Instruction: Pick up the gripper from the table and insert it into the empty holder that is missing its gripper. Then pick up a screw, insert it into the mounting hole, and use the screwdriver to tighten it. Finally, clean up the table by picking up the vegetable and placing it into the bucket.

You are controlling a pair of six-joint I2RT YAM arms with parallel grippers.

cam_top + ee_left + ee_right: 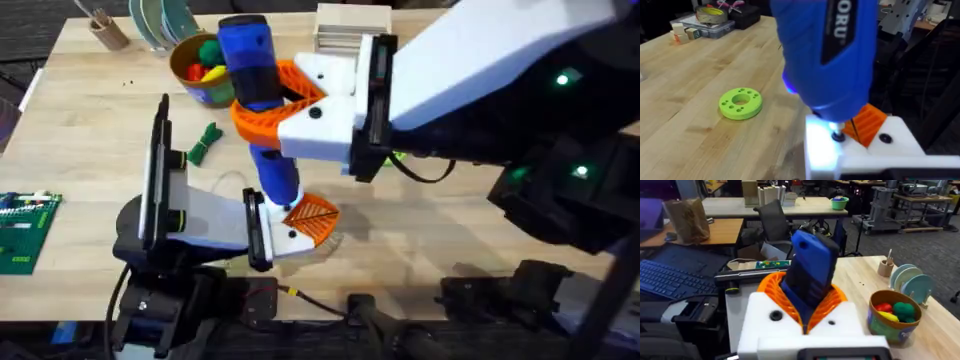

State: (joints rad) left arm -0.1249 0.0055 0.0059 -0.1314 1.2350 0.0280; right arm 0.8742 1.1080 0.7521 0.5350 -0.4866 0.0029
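Left wrist: screwdriver [827, 55] tip on a screw [838, 136] (hidden overhead).

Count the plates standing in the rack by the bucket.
3 plates show, upright side by side in a rack just beyond the bucket, at the table's far edge. The rack is cropped overhead, so more may be hidden.

Overhead looks down; both wrist views closely share the screwdriver [258, 100].

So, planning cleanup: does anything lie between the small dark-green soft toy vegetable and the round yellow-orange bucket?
Nothing visible does: bare wooden table separates the vegetable and the bucket. The blue screwdriver stands just beside that path.
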